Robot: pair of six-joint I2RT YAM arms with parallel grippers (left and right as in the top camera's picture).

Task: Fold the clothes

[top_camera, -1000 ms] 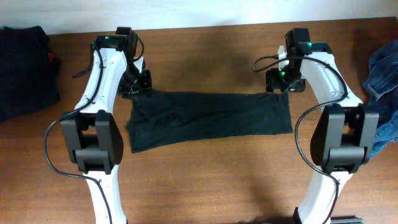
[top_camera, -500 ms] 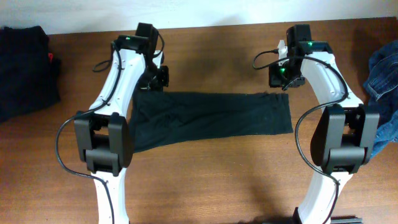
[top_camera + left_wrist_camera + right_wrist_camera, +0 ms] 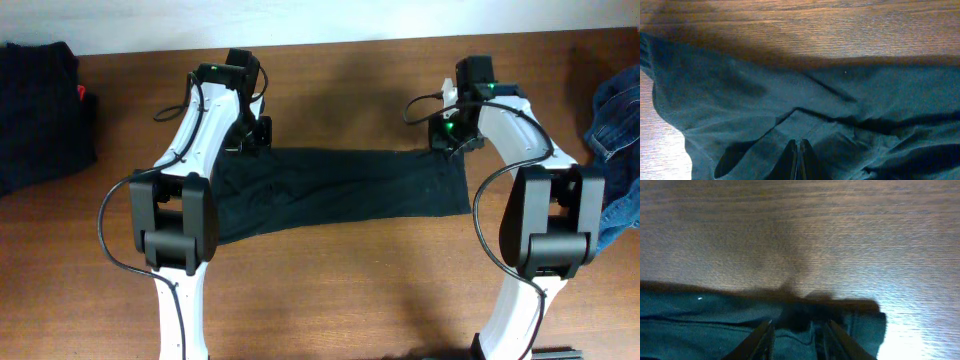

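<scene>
Wooden counter (image 3: pixel 330 290), black T-shirt (image 3: pixel 340 190): your left tool (image 3: pixel 797 146) seems shut just above it, right tool (image 3: pixel 799 330) apart astride its edge; lifting now could drop that corner.

a brown wooden tabletop (image 3: pixel 340 300) fills nearly the whole overhead view, its grain running left to right. along the far edge lies a pale white band (image 3: pixel 330 18); whether it is wall or floor cannot be told. a soft darker shadow (image 3: pixel 375 85) sits on the wood near that edge. in the left wrist view a bright patch of light (image 3: pixel 657 150) falls on the wood at the lower left, and in the right wrist view a glare (image 3: pixel 922 322) whitens the grain at the lower right.
</scene>
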